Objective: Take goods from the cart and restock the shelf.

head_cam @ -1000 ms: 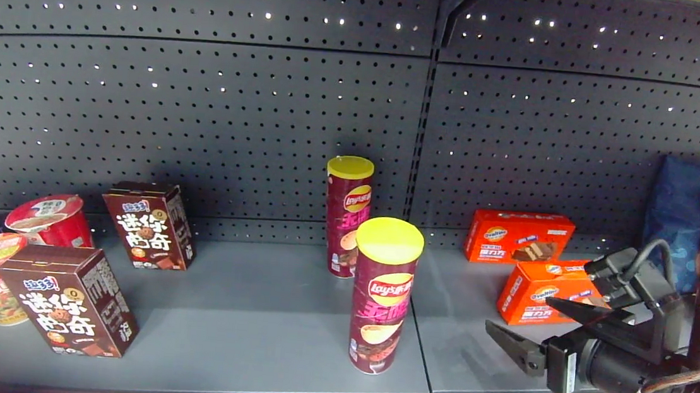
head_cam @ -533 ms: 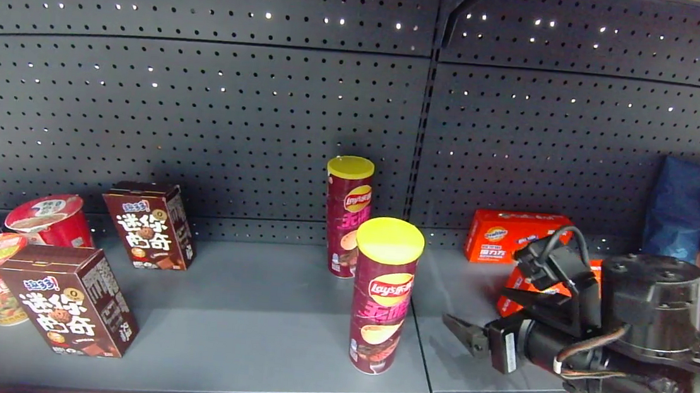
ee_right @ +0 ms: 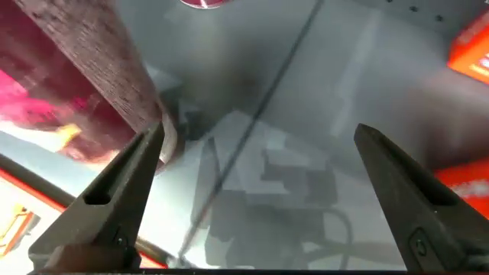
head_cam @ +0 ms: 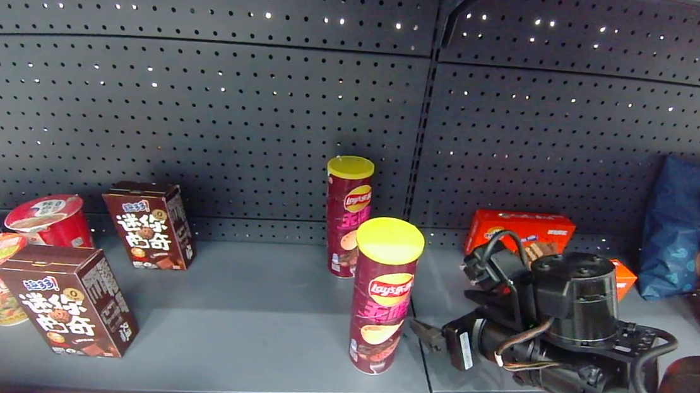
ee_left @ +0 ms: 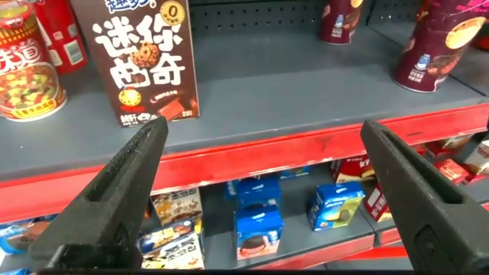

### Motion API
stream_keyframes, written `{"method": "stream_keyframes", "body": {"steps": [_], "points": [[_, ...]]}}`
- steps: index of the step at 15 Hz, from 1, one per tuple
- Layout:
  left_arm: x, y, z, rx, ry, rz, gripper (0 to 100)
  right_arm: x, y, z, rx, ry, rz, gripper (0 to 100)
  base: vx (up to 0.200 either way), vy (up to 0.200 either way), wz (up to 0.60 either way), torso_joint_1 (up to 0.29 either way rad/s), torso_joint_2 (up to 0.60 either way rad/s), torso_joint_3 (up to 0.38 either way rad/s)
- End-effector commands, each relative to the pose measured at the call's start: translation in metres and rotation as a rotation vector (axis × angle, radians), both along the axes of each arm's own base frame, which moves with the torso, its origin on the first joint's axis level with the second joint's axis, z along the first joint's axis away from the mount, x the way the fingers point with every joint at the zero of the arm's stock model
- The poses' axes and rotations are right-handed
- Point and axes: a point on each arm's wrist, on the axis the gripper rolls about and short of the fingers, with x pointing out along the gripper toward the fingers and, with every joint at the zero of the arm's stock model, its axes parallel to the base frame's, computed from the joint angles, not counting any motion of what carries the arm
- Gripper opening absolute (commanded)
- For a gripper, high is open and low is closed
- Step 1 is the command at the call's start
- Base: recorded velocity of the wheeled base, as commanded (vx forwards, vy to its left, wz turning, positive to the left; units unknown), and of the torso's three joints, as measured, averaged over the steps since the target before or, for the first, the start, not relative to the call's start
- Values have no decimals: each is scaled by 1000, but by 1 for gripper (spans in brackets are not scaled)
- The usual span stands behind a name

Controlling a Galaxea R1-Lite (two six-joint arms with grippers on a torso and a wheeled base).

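Observation:
Two maroon chip cans with yellow lids stand on the grey shelf (head_cam: 250, 321), one at the front (head_cam: 383, 294) and one behind it (head_cam: 347, 215). My right gripper (head_cam: 444, 309) lies low over the shelf just right of the front can, open and holding nothing. In the right wrist view the right gripper (ee_right: 260, 134) has its fingers spread wide, with the can (ee_right: 84, 76) beside one finger. My left gripper (ee_left: 263, 128) is open and empty before the shelf's red front edge (ee_left: 306, 153), below a brown cookie box (ee_left: 145, 57).
Brown cookie boxes (head_cam: 72, 299) and cup noodles (head_cam: 50, 221) stand at the left. An orange box (head_cam: 521, 230) sits behind the right arm, with blue bags (head_cam: 695, 233) at the far right. Small boxes (ee_left: 256, 214) fill the lower shelf. Bare shelf lies between the cookie boxes and the cans.
My right arm has swung left along the shelf, bringing its open gripper close to the front can and covering the nearer orange box. The goods have not moved.

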Motion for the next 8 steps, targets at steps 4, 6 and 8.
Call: {"method": "stream_keyframes", "body": {"steps": [4,6,8], "points": [[1,0,0,-19,10,5,100,8,13,-6,-8,4,8,100,0,0,0,0,0,0],[0,0,0,-31,11,6,100,9,13,-6,-9,3,9,100,0,0,0,0,0,0],[0,0,1,-48,14,3,100,9,14,-5,-8,2,9,100,0,0,0,0,0,0]]}}
